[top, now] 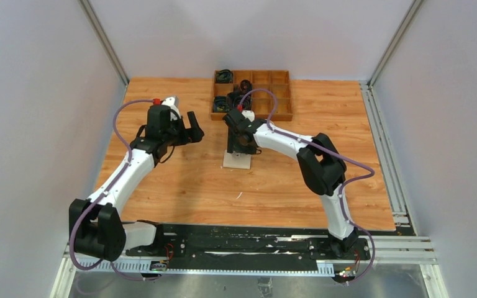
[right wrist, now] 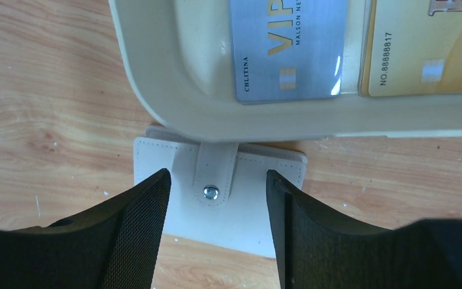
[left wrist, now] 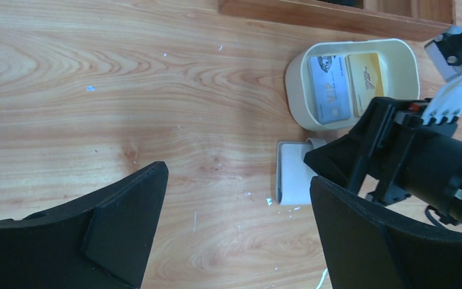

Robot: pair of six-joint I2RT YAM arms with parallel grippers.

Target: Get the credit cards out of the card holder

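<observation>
- The card holder [right wrist: 216,220] lies flat on the bench [top: 180,186], folded shut, with its closure tab [right wrist: 215,174] snapped down.
- You will find it just beside the cream dish [right wrist: 174,78], on the dish's near side. The right wrist view does not show whether the two touch.
- Two credit cards [right wrist: 289,48] lie side by side inside the dish, one silver-grey and one gold. Both are face up and outside the card holder.
- The right tool [right wrist: 218,180] is spread apart directly over the card holder, one finger on each side of the closure tab. It grips nothing. You cannot tell whether the fingertips touch the leather.
- The left tool [left wrist: 237,180] is spread wide over bare bench and holds nothing. It sits to the left of the card holder, well apart from it.
- A wooden compartment tray [top: 282,115] stands at the far edge of the bench, behind the dish. Some of its cells hold dark items.
</observation>
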